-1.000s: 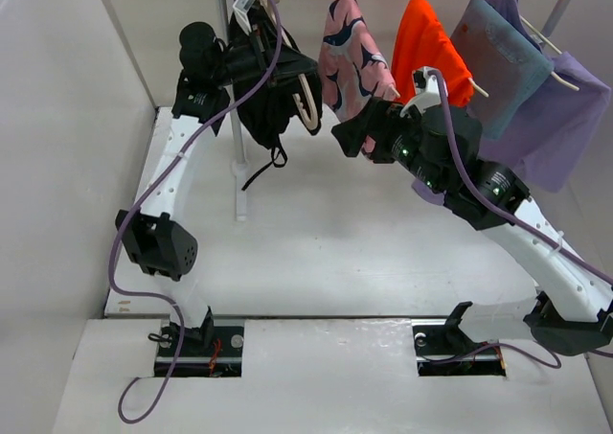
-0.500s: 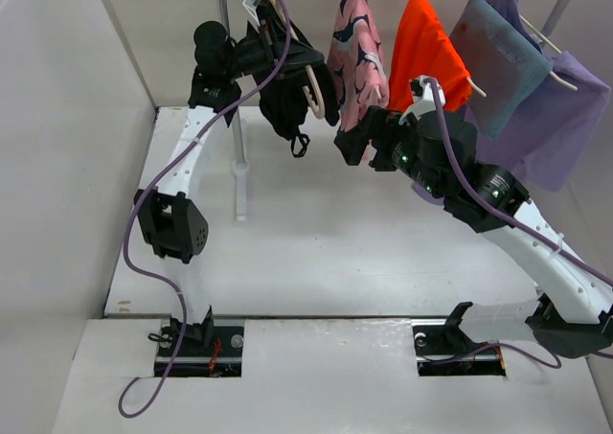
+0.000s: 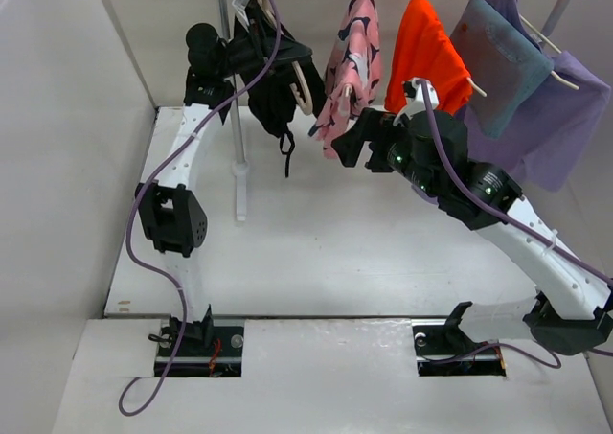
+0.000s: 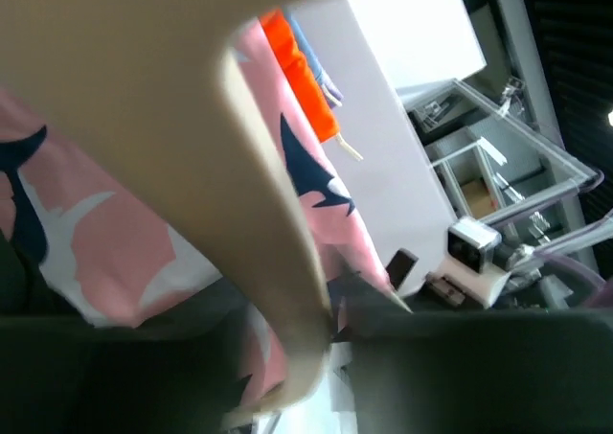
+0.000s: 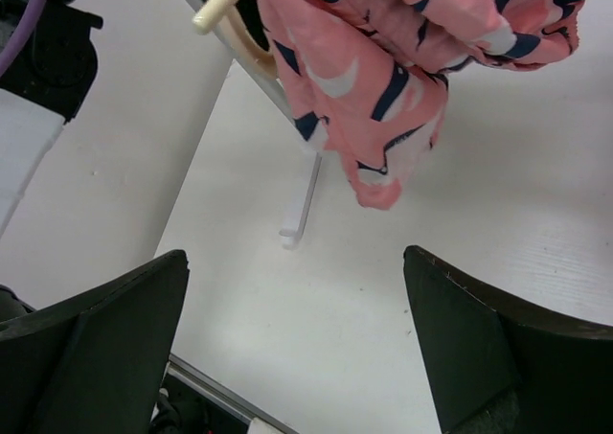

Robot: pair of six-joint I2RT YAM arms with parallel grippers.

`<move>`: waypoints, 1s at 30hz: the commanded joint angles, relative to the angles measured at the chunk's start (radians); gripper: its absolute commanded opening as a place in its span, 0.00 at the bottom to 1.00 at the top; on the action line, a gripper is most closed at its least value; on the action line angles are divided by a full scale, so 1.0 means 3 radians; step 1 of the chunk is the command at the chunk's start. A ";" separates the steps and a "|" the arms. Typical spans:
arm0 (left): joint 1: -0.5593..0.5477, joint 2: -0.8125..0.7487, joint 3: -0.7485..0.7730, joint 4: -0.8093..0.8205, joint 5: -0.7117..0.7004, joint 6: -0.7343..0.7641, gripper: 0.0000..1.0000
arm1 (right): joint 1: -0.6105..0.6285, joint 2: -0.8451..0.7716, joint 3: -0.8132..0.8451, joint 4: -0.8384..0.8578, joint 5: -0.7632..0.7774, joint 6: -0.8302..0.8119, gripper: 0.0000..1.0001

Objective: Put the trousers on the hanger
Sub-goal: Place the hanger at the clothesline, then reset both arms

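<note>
The black trousers (image 3: 271, 103) hang over the beige hanger (image 3: 305, 93) high at the back left, beside the rack pole, with the drawstring (image 3: 285, 152) dangling below. My left gripper (image 3: 291, 68) is partly open and opening on the hanger. In the left wrist view the hanger's arm (image 4: 278, 214) fills the frame and runs down between the dark jaws of my left gripper (image 4: 330, 336). My right gripper (image 3: 337, 148) is open and empty just below the pink patterned garment (image 3: 347, 70). In the right wrist view my right gripper (image 5: 297, 348) has wide-spread fingers (image 5: 96, 338) under that garment (image 5: 402, 70).
A clothes rack with a white pole (image 3: 236, 118) and foot (image 5: 302, 204) stands at the back left. Its rail carries the pink garment, an orange one (image 3: 426, 51), a grey-blue one (image 3: 498, 60) and a purple one (image 3: 565, 118). A white wall (image 3: 67, 118) closes the left side.
My left arm has lowered the hanger and trousers towards the rail, then shifted slightly left. My right gripper has moved down, and the pink garment has swung left and bunched up.
</note>
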 commanded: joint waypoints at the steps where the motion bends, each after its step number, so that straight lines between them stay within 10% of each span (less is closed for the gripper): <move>1: 0.0003 -0.0321 -0.0260 0.0351 0.0250 0.0093 0.47 | 0.0011 -0.0017 0.0057 0.0024 -0.0029 0.0020 0.99; 8: 0.0034 -0.0679 -0.0604 -0.0260 0.0456 0.0852 1.00 | 0.0042 -0.0047 0.0016 -0.0007 -0.0060 -0.0011 0.99; 25: -0.0108 -0.1375 -0.0379 -0.3809 -0.0764 0.4350 1.00 | 0.0073 -0.0216 -0.0122 0.0029 -0.0132 -0.0042 0.99; 30: -0.0308 -0.2292 -0.1515 -0.3404 -0.1446 0.4965 1.00 | 0.0073 -0.0390 -0.0332 0.0029 -0.0071 -0.0103 0.99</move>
